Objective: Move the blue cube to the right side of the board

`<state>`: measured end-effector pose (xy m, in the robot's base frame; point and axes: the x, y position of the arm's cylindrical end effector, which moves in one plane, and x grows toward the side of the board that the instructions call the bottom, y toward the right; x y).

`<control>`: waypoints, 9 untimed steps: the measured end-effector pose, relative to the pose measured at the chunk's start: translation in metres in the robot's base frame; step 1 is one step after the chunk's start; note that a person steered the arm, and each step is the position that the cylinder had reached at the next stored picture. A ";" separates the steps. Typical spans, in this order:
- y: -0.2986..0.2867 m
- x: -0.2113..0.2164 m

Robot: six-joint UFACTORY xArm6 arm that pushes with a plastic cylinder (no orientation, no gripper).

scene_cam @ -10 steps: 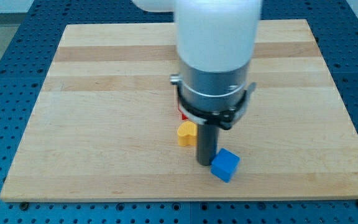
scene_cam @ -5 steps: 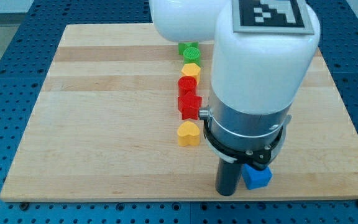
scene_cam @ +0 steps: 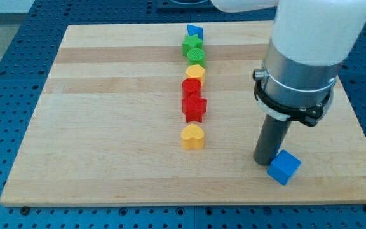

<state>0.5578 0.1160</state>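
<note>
The blue cube (scene_cam: 284, 167) lies near the board's bottom edge, right of centre toward the view's right. My tip (scene_cam: 264, 161) stands on the board right against the cube's left side, touching or almost touching it. The dark rod rises into the grey and white arm, which covers the board's upper right part.
A column of blocks runs down the middle of the wooden board (scene_cam: 107, 114): a blue triangle (scene_cam: 194, 30) at the top, two green blocks (scene_cam: 193, 48), a yellow block (scene_cam: 196, 71), a red block (scene_cam: 192, 86), a red star (scene_cam: 194, 108), and a yellow heart (scene_cam: 193, 136).
My tip and arm have moved to the view's right, and the blue cube has slid right with them along the bottom edge. The column of blocks is now uncovered.
</note>
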 end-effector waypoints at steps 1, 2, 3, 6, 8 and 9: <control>-0.003 0.000; -0.027 0.000; -0.041 0.029; 0.015 0.023; 0.036 0.019; 0.047 0.013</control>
